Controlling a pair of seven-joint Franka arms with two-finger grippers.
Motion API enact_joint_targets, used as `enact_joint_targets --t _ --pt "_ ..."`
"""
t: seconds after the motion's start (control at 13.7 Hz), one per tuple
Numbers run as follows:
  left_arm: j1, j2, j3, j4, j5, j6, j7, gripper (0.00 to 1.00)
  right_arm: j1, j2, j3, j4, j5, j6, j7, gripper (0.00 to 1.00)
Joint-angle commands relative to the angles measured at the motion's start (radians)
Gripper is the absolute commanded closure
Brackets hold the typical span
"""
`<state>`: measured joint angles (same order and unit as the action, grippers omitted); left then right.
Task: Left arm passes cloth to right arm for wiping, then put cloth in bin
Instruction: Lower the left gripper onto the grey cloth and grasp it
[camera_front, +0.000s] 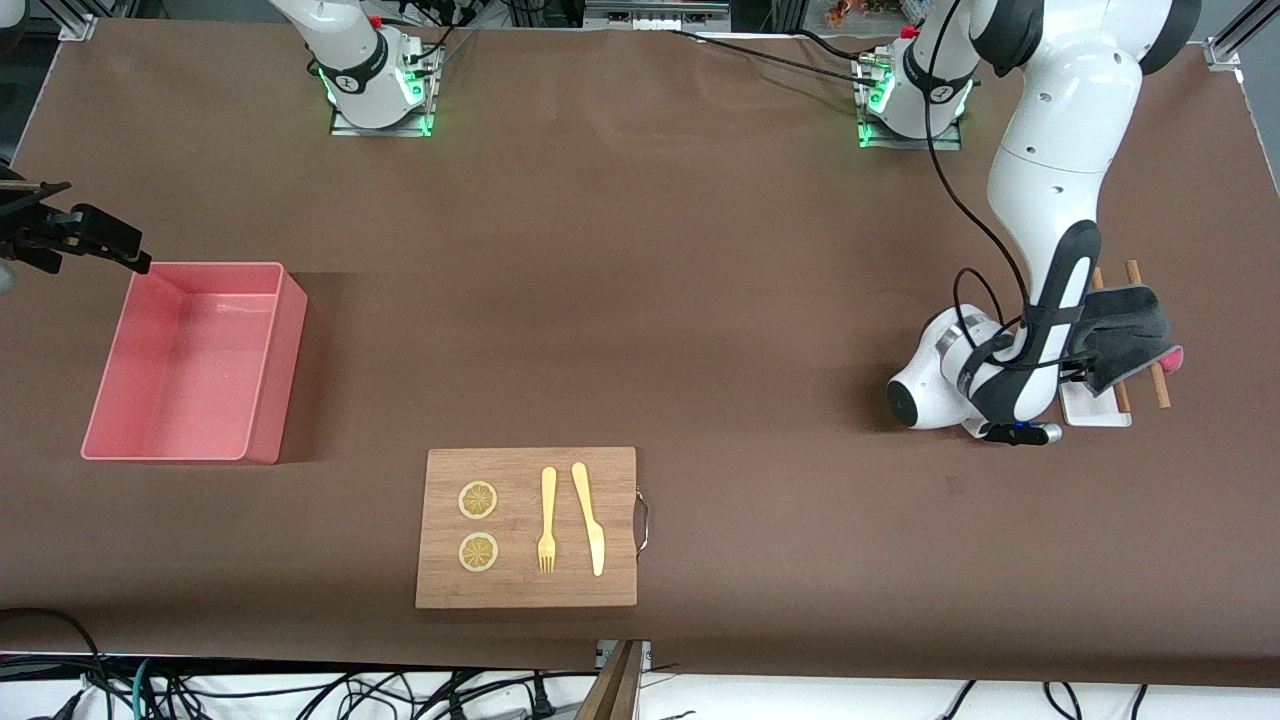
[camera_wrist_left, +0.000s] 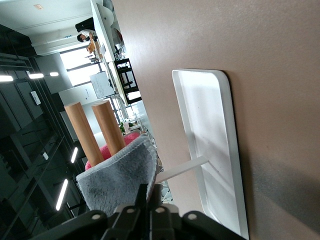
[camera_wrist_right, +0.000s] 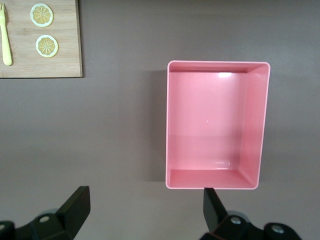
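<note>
The dark grey cloth (camera_front: 1125, 325) with a pink-red patch (camera_front: 1171, 358) hangs over two wooden rods (camera_front: 1160, 385) above a small white tray (camera_front: 1095, 410), at the left arm's end of the table. My left gripper (camera_front: 1085, 372) is shut on the cloth's edge. In the left wrist view the cloth (camera_wrist_left: 117, 177) is pinched between the closed fingers of my left gripper (camera_wrist_left: 150, 195). My right gripper (camera_front: 120, 250) is open and empty, up over the table beside the pink bin (camera_front: 195, 365). The right wrist view shows the empty bin (camera_wrist_right: 215, 125) and my right gripper (camera_wrist_right: 145, 210).
A wooden board (camera_front: 527, 580) with two lemon slices (camera_front: 478, 525), a yellow fork (camera_front: 547, 518) and a yellow knife (camera_front: 590, 518) lies nearest the front camera, mid-table. The rods (camera_wrist_left: 85, 132) and the white tray (camera_wrist_left: 210, 150) show in the left wrist view.
</note>
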<state>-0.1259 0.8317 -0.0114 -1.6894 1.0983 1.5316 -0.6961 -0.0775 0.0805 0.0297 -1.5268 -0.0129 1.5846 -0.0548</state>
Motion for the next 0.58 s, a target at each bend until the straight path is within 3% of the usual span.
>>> enact_joint_targets --t 0.0,0.22,0.51 --pt "-0.001 -0.019 -0.008 0.013 0.008 -0.004 0.006 1.0 -0.008 0.007 0.004 0.022 -0.006 -0.006 -0.017 0.0" --pt "-0.011 -0.049 -0.067 0.092 -0.099 -0.014 0.07 1.0 -0.008 0.007 0.004 0.022 -0.006 -0.008 -0.017 0.0" --pt "-0.014 -0.166 -0.096 0.292 -0.55 -0.053 0.248 1.0 -0.007 0.007 0.006 0.022 -0.007 -0.006 -0.016 0.0"
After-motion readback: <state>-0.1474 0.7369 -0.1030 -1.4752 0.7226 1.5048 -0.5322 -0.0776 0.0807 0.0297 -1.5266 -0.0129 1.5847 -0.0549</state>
